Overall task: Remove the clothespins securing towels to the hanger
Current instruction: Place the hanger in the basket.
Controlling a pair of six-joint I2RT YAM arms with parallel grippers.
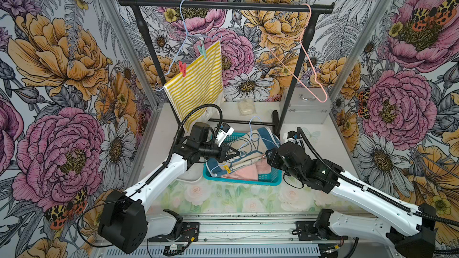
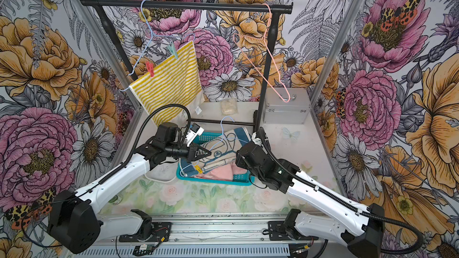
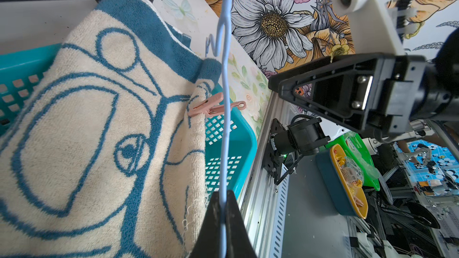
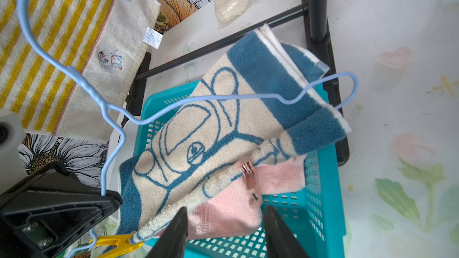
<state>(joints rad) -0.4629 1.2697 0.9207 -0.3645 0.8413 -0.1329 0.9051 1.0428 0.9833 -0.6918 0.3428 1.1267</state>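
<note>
Against flowered walls [image 1: 62, 75], the teal basket [image 1: 269, 176] sits mid-table under the cream-and-blue towel [image 4: 198, 130], pinned to a blue hanger [image 4: 223, 97] whose wire the left gripper [image 3: 222, 196] pinches tight. The right gripper [image 4: 226, 209], jaws spread just right of the pink clothespin [image 4: 250, 182], should close on its handle ends (not the cloth) and squeeze before drawing away. The right wrist view shows the yellow clothespin [image 4: 116, 243] at the towel's near-left corner, which the left wrist view misses; that view seems to show the pink one's handles free.

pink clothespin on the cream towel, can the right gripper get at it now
Probably yes: the right gripper is open and aimed at the pink clothespin, whose free end points toward it, with nothing in between.
</note>
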